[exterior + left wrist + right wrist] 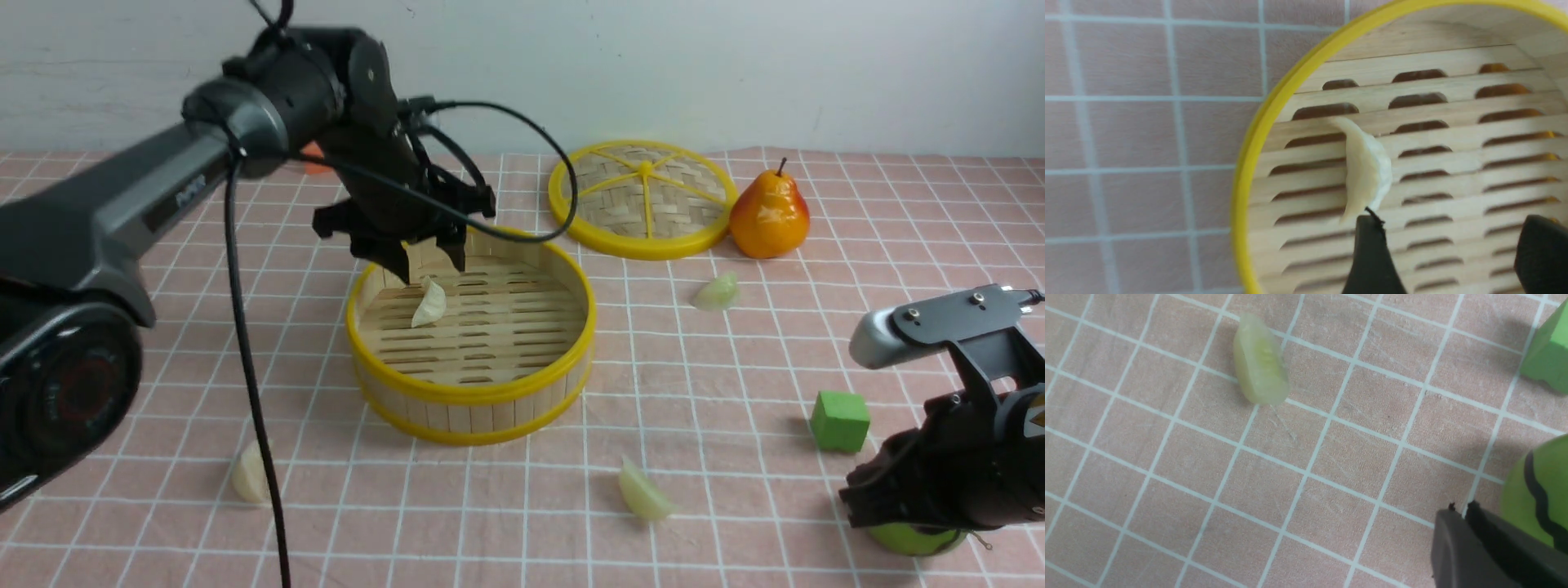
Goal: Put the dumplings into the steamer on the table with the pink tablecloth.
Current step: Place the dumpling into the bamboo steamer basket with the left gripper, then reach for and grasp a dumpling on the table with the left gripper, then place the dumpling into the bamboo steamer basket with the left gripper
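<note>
Left gripper, jaws spread, hangs over the steamer at mid-frame, with one dumpling inside, long axis upright, just beneath the fingertips. On the pink tablecloth lie a lower-left dumpling, a centre-right dumpling, and a lower-centre dumpling nearest the pinched-shut right gripper, past the green cube.

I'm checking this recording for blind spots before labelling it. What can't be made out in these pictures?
Front view: orange thing, mostly hidden behind the left arm.
Front view: green round object, mostly covered by the right arm; the right wrist view's edge cuts it off.
Front and left wrist views: whether the dumpling in the steamer rests on its floor or hangs mid-air.
</note>
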Robot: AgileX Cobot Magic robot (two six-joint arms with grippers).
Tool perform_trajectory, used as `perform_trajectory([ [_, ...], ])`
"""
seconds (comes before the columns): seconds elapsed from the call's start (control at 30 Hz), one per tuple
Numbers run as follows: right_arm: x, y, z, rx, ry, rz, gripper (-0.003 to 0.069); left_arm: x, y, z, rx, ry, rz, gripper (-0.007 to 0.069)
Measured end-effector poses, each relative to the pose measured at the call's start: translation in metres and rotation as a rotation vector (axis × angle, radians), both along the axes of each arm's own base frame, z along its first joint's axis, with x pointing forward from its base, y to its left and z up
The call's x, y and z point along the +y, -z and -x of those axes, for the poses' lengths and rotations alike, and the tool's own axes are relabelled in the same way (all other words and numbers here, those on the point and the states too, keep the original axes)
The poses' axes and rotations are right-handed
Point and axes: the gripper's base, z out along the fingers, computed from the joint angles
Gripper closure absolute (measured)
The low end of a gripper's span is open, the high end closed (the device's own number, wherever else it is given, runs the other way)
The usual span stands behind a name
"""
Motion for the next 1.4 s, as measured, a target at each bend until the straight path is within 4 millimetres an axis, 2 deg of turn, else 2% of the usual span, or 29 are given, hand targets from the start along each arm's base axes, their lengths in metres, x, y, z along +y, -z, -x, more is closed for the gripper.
perform_trajectory([
  [0.03, 0.0, 0.0, 0.0, 0.005, -0.001, 0.001, 0.0617, 0.003, -0.019, 0.009, -0.018, 0.003, -0.019, 0.0181],
  [0.07, 0.0, 0.001, 0.001, 0.014, -0.004, 0.002, 0.0617, 0.01, -0.046, 0.022, -0.066, -0.002, -0.057, 0.0194],
  [0.13, 0.0, 0.001, 0.002, 0.029, -0.005, -0.001, 0.0617, 0.021, -0.075, 0.044, -0.114, -0.023, -0.084, 0.0215],
  [0.17, 0.0, 0.002, 0.003, 0.037, -0.005, -0.004, 0.0617, 0.027, -0.081, 0.055, -0.113, -0.035, -0.102, 0.0228],
  [0.2, 0.001, 0.002, 0.003, 0.044, -0.005, -0.005, 0.0617, 0.033, -0.079, 0.066, -0.089, -0.047, -0.125, 0.024],
  [0.23, 0.001, 0.002, 0.004, 0.049, -0.003, -0.011, 0.0617, 0.037, -0.072, 0.074, -0.057, -0.058, -0.149, 0.0251],
  [0.27, 0.001, 0.002, 0.004, 0.053, -0.001, -0.017, 0.0615, 0.042, -0.056, 0.083, -0.002, -0.073, -0.177, 0.0257],
  [0.3, 0.002, 0.002, 0.005, 0.06, -0.004, -0.02, 0.0614, 0.046, -0.03, 0.092, 0.068, -0.085, -0.207, 0.0262],
  [0.43, 0.002, 0.002, 0.006, 0.069, -0.023, -0.019, 0.061, 0.054, 0.051, 0.113, 0.17, -0.134, -0.222, 0.0267],
  [0.53, 0.003, 0.002, 0.006, 0.067, -0.027, -0.023, 0.0608, 0.059, 0.089, 0.126, 0.166, -0.183, -0.216, 0.0267],
  [0.6, 0.003, 0.002, 0.006, 0.064, -0.029, -0.025, 0.0607, 0.063, 0.1, 0.13, 0.153, -0.219, -0.222, 0.0267],
  [0.87, 0.004, 0.001, 0.005, 0.054, -0.023, -0.04, 0.0606, 0.068, 0.115, 0.127, 0.129, -0.271, -0.262, 0.0272],
  [0.97, 0.004, 0.001, 0.004, 0.052, -0.021, -0.043, 0.0606, 0.067, 0.124, 0.126, 0.145, -0.271, -0.27, 0.0316],
  [1.03, 0.004, 0.001, 0.004, 0.052, -0.021, -0.043, 0.0606, 0.067, 0.131, 0.125, 0.164, -0.271, -0.28, 0.0384],
  [1.07, 0.004, 0.001, 0.004, 0.052, -0.02, -0.044, 0.0606, 0.067, 0.131, 0.124, 0.161, -0.268, -0.282, 0.0432],
  [1.13, 0.004, 0.001, 0.004, 0.053, -0.019, -0.047, 0.0606, 0.066, 0.128, 0.122, 0.159, -0.254, -0.282, 0.044],
  [1.23, 0.004, 0.001, 0.004, 0.05, -0.026, -0.043, 0.0602, 0.06, 0.113, 0.117, 0.141, -0.234, -0.246, 0.0439],
  [1.3, 0.004, 0.0, 0.004, 0.042, -0.027, -0.042, 0.0599, 0.044, 0.074, 0.109, 0.046, -0.178, -0.159, 0.0439],
  [1.33, 0.004, 0.0, 0.003, 0.037, -0.026, -0.042, 0.0599, 0.037, 0.06, 0.107, 0.012, -0.158, -0.119, 0.0439],
  [1.37, 0.004, 0.0, 0.003, 0.036, -0.026, -0.042, 0.0598, 0.035, 0.056, 0.107, -0.001, -0.149, -0.116, 0.0439],
  [1.4, 0.004, 0.0, 0.003, 0.026, -0.024, -0.042, 0.0596, 0.021, 0.03, 0.103, -0.077, -0.098, -0.055, 0.0439],
])
